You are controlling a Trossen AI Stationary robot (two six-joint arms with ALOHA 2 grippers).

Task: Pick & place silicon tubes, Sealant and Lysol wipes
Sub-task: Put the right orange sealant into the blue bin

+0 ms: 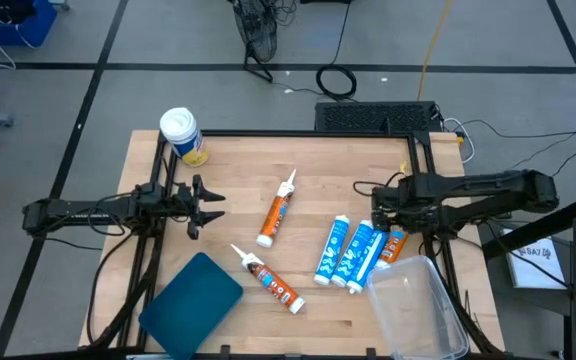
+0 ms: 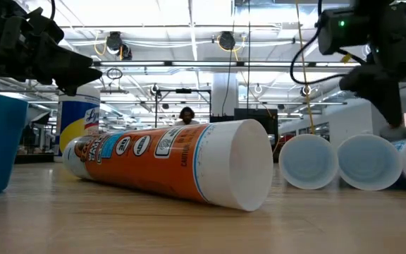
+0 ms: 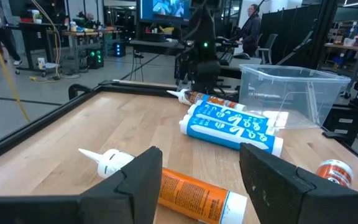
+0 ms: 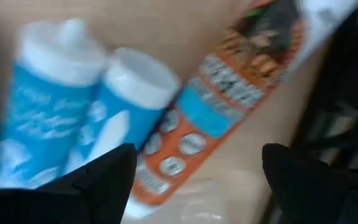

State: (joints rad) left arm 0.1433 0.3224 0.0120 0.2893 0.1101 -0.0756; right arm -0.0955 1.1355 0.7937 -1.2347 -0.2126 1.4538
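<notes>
- I am holding the right tool [image 1: 386, 210] just above the cluster of tubes beside the clear bin [image 1: 418, 305], with its fingers spread apart and nothing between them.
- Under it the orange-and-blue tube [image 4: 222, 106] is lying touching the nearest of the three blue tubes [image 1: 346, 252], and both sit just beside the bin's far rim.
- I judge these tubes to be stiff plastic cylinders, moderately heavy if full, smooth and apt to roll; I would close across the middle of the barrel, square to its length, and not on the thin nozzle.
- With the tubes packed side by side, one finger will probably have to wedge into the gap between neighbours, so a nudge may set the blue ones rolling.
- Two more orange tubes are lying farther from the bin: one [image 1: 276, 212] toward the table's middle, one [image 1: 273, 283] next to the teal lid [image 1: 193, 300].
- The wipes canister [image 1: 183, 135] is standing upright at the corner of the table [image 1: 298, 160] farthest from the bin; it is wider, so it needs a fuller opening around the body below the lid.
- I am keeping the left tool [image 1: 206, 205] waiting on the side opposite the bin, fingers apart and empty.
</notes>
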